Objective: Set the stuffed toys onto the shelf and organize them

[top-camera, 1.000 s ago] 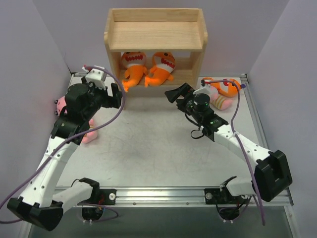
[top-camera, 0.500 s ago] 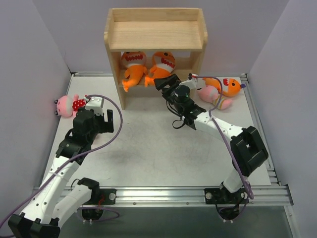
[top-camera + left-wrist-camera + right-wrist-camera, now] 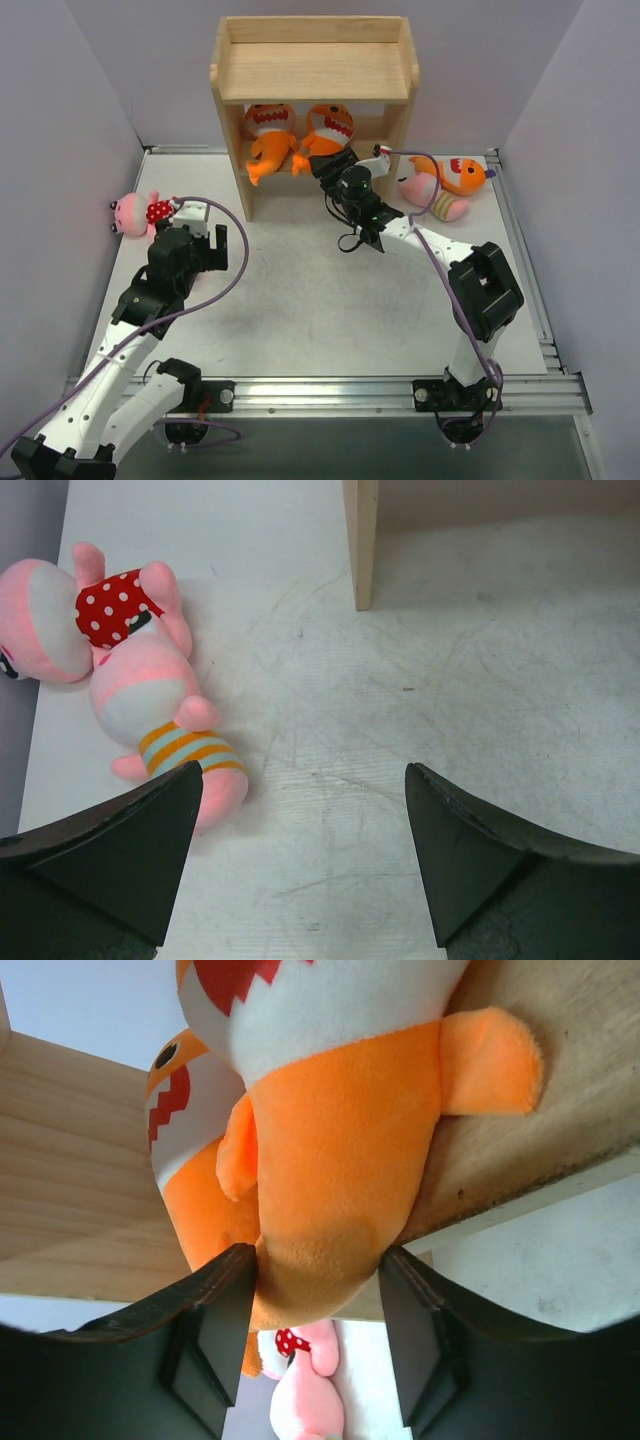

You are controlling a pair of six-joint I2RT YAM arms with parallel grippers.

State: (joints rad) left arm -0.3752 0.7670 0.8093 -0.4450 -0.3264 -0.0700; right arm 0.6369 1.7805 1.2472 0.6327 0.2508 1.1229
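Right gripper point(image 3: 318, 1260) is sitting at the shelf point(image 3: 315, 70), at the tier under the top board. Its jaws are partway closed, pinching the tail end of the right-hand orange fish point(image 3: 340, 1150), both fingers point(image 3: 225, 1310) touching plush. The left-hand orange fish point(image 3: 268, 135) is lying just beside it on the same tier. The third orange fish point(image 3: 460, 173) and a striped doll point(image 3: 432, 195) are lying touching, right of the shelf. Left gripper point(image 3: 303, 775) is hovering front-left of the shelf, spread wide, holding nothing. The polka-dot doll point(image 3: 110, 605) and second striped doll point(image 3: 165, 720) are lying together left of the shelf.
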